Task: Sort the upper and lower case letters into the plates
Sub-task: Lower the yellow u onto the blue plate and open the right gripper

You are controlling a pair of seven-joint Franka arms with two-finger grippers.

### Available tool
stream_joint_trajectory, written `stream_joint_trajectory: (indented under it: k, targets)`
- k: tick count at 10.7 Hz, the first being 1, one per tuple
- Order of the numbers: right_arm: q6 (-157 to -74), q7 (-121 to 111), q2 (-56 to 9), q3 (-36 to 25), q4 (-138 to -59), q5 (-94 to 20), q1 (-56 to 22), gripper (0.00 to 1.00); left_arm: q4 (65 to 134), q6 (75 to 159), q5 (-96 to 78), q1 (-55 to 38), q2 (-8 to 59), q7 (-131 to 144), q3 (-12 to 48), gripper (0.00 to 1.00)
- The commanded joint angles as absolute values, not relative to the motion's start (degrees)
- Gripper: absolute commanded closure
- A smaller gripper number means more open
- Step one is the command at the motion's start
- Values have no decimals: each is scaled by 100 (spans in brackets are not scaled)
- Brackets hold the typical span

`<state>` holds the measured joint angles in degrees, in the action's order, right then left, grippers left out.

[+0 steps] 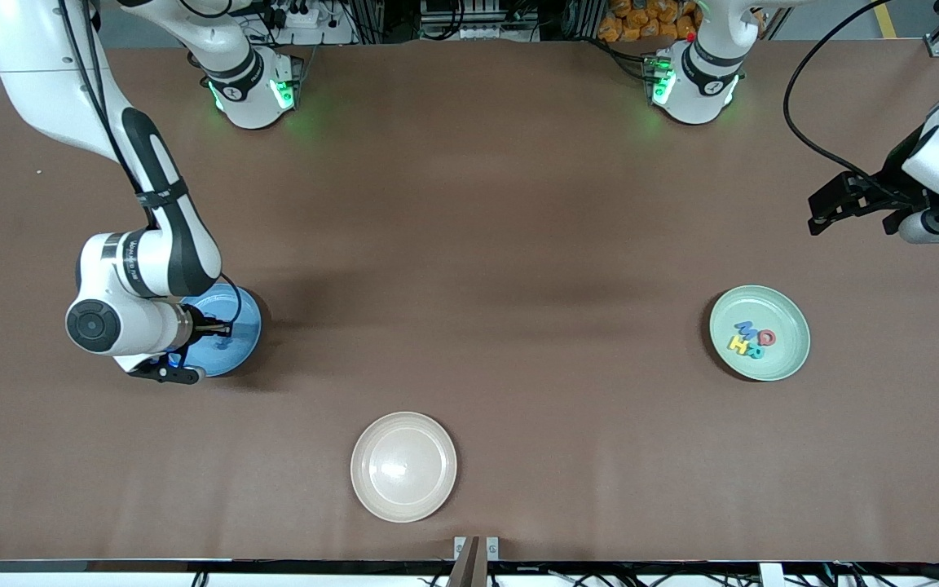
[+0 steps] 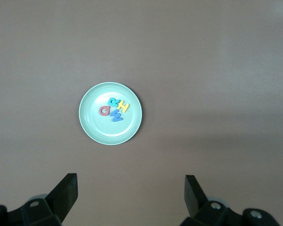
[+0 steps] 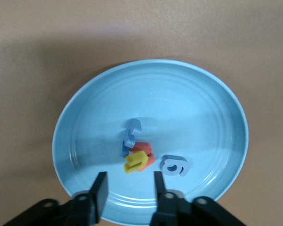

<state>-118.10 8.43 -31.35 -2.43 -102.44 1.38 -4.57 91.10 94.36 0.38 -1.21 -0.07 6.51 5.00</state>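
The light blue plate (image 1: 241,334) lies toward the right arm's end of the table, partly hidden by that arm. In the right wrist view it (image 3: 188,99) holds several letters: a blue one (image 3: 131,135), a red one (image 3: 146,157), a yellow one (image 3: 135,162) and a grey-blue one (image 3: 173,165). My right gripper (image 3: 128,186) is open and empty just above this plate. The mint green plate (image 1: 787,359) lies toward the left arm's end and holds several letters (image 1: 753,337), also shown in the left wrist view (image 2: 116,109). My left gripper (image 2: 131,188) is open and empty, high over the table.
A beige cream plate (image 1: 403,465) lies empty near the front edge of the brown table, about midway between the two arms. Both arm bases stand along the edge farthest from the front camera.
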Motion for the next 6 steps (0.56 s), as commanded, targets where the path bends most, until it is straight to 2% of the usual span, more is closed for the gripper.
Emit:
stream_joint_trajectory:
  k: [1,4,6]
  targets:
    - [-11140,492,-2953,-272,-9855,202,-457,0,9088,9369,-18,-79,-97,562,501,0]
    - [-10199,484,-2647,-264,-9038,167,-509,0,9088,9369,-18,-79,-88,562,501,0]
    - [-9670,518,-2200,-229,-8728,141,-554,0,9088,9369,-18,-88,-97,562,501,0]
